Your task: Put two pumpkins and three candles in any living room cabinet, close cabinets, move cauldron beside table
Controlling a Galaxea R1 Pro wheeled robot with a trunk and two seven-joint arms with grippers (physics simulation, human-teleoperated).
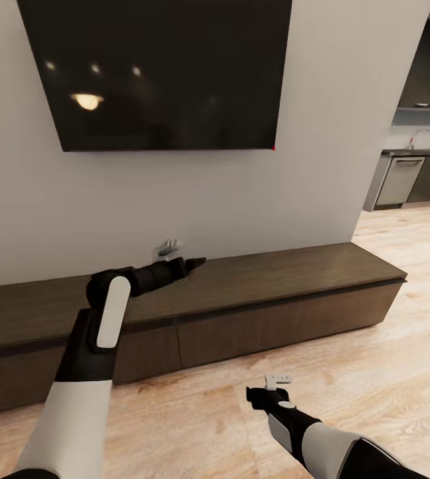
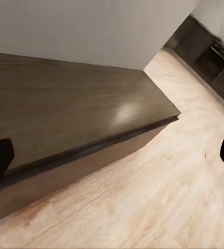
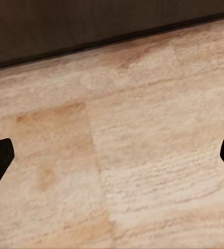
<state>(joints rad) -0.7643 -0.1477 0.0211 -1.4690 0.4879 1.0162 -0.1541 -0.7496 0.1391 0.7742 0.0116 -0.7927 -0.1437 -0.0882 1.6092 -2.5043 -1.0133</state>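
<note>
We are facing the cabinet (image 1: pixel 254 313), the long low dark-brown unit against the wall under a television (image 1: pixel 161 70); its front panels look shut. Our left gripper (image 1: pixel 191 265) reaches over its top near the back edge, fingers spread and empty, judging by the left wrist view. Our right gripper (image 1: pixel 268 392) hangs low over the floor (image 1: pixel 387 392) in front, also spread and empty. To open a panel well, we would bring the fingers to its edge squarely and pull slowly. We can read no writing or brand anywhere.
</note>
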